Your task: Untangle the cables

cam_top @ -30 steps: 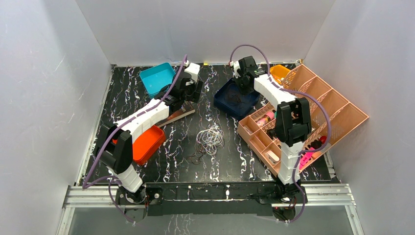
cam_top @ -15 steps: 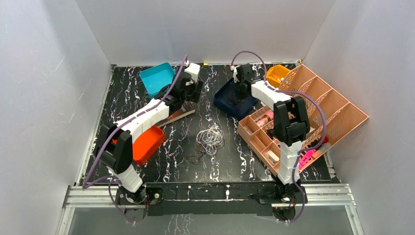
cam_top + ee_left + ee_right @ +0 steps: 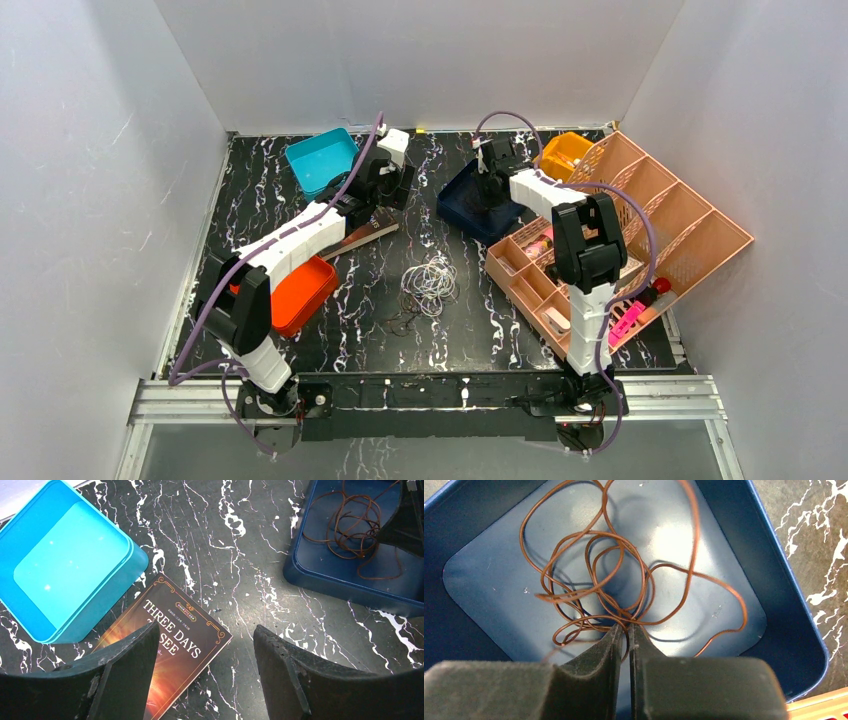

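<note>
Black marbled table (image 3: pixel 470 330) is occupied midway by the whitish cables (image 3: pixel 430 283), well apart from both grippers. Farther back, the left gripper (image 3: pixel 206 627) is spread wide over a book (image 3: pixel 175 655). Farthest, the brown cable (image 3: pixel 599 587) is coiled in the navy tray (image 3: pixel 774 605), touching the nearly closed right gripper (image 3: pixel 625 629); a grip cannot be confirmed.

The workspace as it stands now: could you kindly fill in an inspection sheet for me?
Surface: black marbled table, white veins.
Job's things: brown cable in navy tray; whitish cable coils mid-table, dark thin cable beside them.
Clutter: teal tray, orange tray, book, peach organiser, small orange bin.
Grippers: left gripper open over the book's corner; right gripper apparently shut on brown cable.
Cables: lilac arm cables, nothing snagged seen.
Surroundings: white walls, metal rail at near edge.
</note>
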